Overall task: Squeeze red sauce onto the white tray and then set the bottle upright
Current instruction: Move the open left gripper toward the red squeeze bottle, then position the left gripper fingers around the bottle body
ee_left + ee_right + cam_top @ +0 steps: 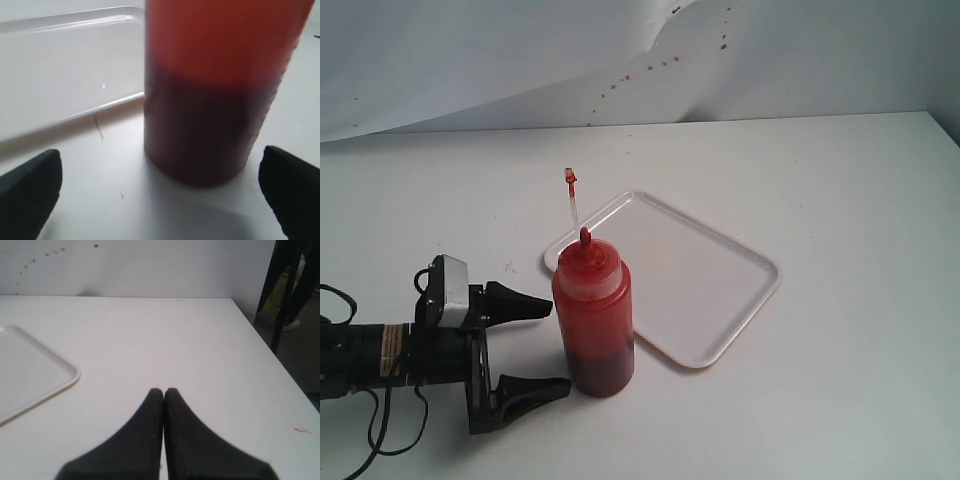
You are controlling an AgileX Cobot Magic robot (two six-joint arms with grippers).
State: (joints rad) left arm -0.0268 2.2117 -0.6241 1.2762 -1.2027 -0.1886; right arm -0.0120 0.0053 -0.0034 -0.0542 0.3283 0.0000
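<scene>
Left fingers [520,303] gape wide just left of the upright bottle [593,320] — empty, seemingly poised to grasp it — while right fingers [159,405] rest shut, empty.

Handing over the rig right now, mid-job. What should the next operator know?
Left gripper: open, jaws just left of the bottle, not closed on it.
Right gripper: shut, empty, over the table beside the white tray.
Bottle: upright, just outside the tray's rim, nozzle uncapped, red sauce in its lower part.
Done: nothing visible; no sauce on the tray.
Left: grasp, squeeze onto the tray, stand the bottle upright.
</scene>
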